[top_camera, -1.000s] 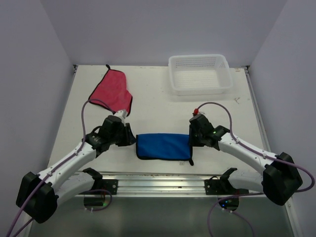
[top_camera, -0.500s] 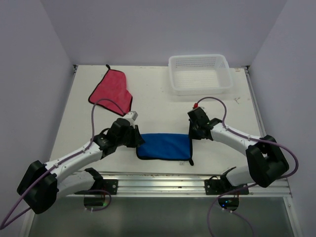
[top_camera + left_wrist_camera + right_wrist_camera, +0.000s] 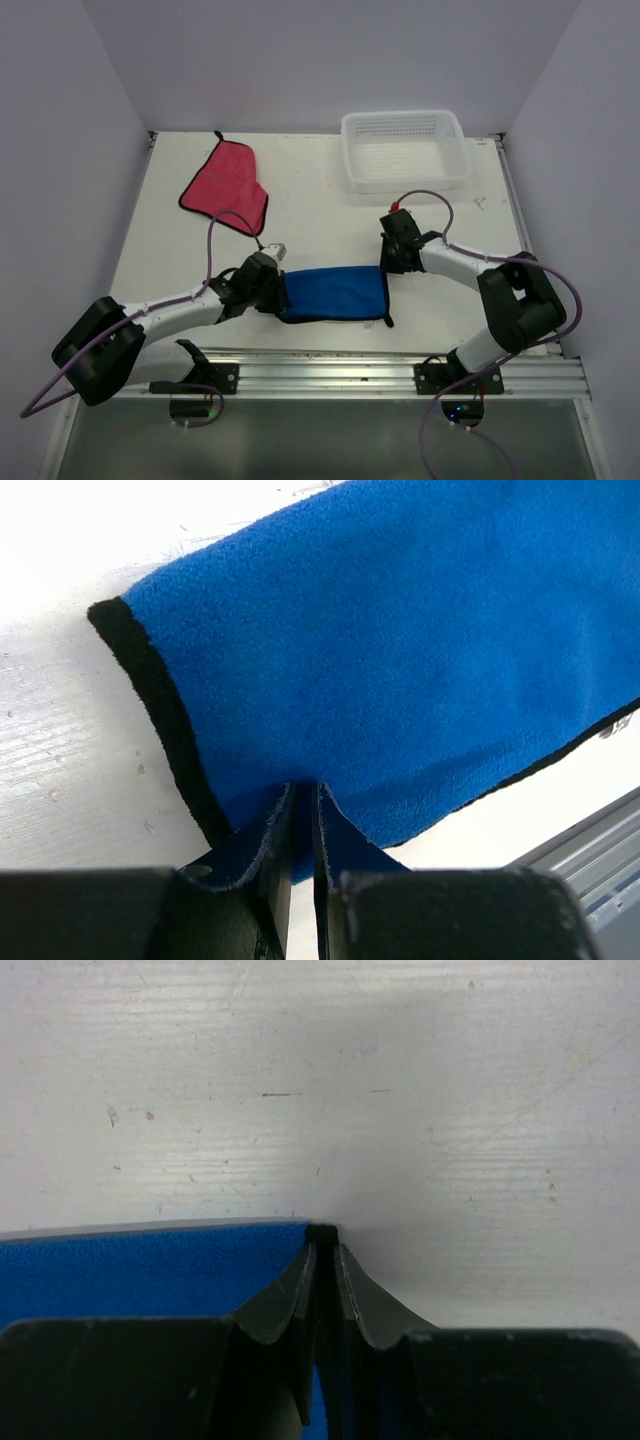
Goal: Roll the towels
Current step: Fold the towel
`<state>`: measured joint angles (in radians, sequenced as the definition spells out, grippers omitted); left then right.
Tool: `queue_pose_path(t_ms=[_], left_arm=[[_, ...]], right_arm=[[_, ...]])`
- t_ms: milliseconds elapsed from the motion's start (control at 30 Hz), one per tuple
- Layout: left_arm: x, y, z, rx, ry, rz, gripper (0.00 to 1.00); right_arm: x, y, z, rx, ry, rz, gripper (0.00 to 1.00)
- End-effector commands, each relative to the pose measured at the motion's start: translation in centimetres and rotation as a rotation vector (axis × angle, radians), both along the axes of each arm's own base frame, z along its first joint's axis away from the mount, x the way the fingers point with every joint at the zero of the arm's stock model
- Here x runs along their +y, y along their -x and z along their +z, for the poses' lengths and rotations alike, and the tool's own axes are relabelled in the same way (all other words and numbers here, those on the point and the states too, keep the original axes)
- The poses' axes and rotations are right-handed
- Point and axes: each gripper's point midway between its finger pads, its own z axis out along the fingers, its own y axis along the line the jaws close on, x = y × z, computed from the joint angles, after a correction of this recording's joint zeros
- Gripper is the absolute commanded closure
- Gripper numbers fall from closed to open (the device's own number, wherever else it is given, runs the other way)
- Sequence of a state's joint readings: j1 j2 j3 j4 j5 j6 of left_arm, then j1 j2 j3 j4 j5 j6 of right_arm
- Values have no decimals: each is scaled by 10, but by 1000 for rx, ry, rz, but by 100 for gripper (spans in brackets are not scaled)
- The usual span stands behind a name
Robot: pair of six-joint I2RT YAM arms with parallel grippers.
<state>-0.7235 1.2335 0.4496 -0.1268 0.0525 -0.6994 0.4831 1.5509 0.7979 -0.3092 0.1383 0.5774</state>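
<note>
Plainly, the left jaws are pinched almost shut on the left edge of the blue towel (image 3: 333, 293), and the right jaws on its far right corner, biting only the dark edging (image 3: 320, 1232). That thin bite may slip once pulled, skewing the roll. The towel lies flat on the table (image 3: 320, 220), in front of the basket (image 3: 410, 181); the pink-red towel (image 3: 225, 187) lies flat, well left of the basket.

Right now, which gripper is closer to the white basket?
Right. The right gripper pinches the blue towel's end nearest the basket; the left gripper holds its far end.
</note>
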Motion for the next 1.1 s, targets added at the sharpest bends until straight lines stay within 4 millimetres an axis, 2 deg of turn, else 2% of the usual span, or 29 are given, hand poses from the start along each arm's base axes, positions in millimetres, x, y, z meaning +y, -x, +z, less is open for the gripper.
queue_pose_path(t_ms=[0,100,200,300,333,367,467,500,533,600,633,733,800,933,1000,1067], left_arm=[[4,-4,-5,-15,-25,28,85],[3,-1,-6,-10,-24,18,85],[2,0,-5,-14,-17,14,84],[-5,-4,4,-38,23,9,77],[-7,-5,7,-47,33,8,70],[-9,-8,14,-66,49,9,67],[-17,-19,34,-112,78,10,61],[-16,-20,37,-111,64,6,60],[-20,-30,53,-146,69,9,57],[-20,-38,68,-190,60,8,51],[-24,-45,81,-218,73,11,45],[-27,-57,101,-263,54,1,32],[-24,-61,107,-273,26,-3,29],[-20,-75,133,-330,11,10,24],[-11,-80,135,-344,-13,40,24],[-10,-78,131,-341,3,50,23]], right_arm=[[-4,-13,-4,-18,40,2,86],[-4,-18,-2,-27,52,10,86],[0,-24,10,-50,41,24,84],[5,-26,30,-84,11,47,78],[6,-26,40,-99,-1,53,75],[7,-25,45,-106,-8,62,69],[4,-18,57,-118,-19,65,63],[3,-15,56,-113,-15,65,61],[1,-9,53,-97,-16,67,60],[1,-3,52,-86,-32,70,59],[5,5,45,-65,-57,83,59],[5,17,32,-29,-83,79,59],[6,28,23,-2,-106,79,59],[10,39,13,28,-135,97,59],[8,43,8,41,-134,100,59],[7,45,4,54,-130,98,59]])
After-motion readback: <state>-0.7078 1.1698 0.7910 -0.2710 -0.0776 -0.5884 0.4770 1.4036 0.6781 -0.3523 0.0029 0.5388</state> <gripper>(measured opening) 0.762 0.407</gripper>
